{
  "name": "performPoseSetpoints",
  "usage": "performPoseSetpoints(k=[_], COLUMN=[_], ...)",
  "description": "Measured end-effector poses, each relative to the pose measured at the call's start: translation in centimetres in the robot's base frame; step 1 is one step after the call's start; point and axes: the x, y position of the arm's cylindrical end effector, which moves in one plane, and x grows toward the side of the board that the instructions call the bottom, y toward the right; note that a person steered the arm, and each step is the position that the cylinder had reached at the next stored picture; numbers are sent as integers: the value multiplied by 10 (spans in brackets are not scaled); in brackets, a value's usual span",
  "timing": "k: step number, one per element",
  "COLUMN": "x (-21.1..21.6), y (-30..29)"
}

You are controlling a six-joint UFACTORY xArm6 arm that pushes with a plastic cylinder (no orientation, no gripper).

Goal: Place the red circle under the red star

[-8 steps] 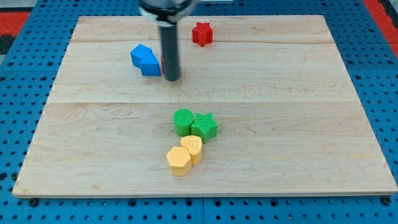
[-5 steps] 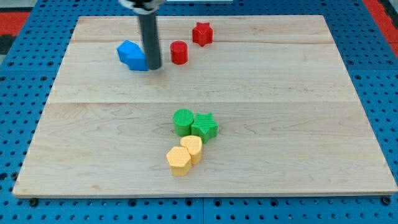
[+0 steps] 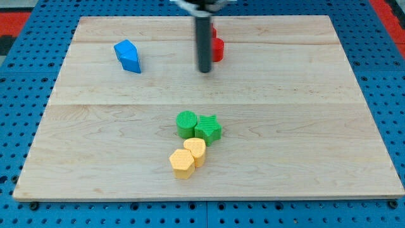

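My tip rests on the board near the view's top centre. The rod hides most of the red star and the left edge of the red circle behind it. The red circle shows just right of the rod, touching or almost touching it. A sliver of the red star shows above the circle, at the rod's right edge. The circle sits directly below the star in the view. My tip is a little below and left of the red circle.
A blue block lies at the view's upper left. A green circle and green star touch near the centre. Two yellow blocks touch just below them. The wooden board sits on a blue pegboard.
My tip swept from beside the blue block to the right. The red circle moved right to just below the red star. The blue block shifted slightly left.
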Motion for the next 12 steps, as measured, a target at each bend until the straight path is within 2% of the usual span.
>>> performPoseSetpoints(k=[1, 3, 4, 6, 7, 8, 9, 10, 12], x=[-7, -87, -86, -38, -9, 49, 12, -18, -29], y=[73, 86, 69, -41, -1, -98, -139, -131, -56])
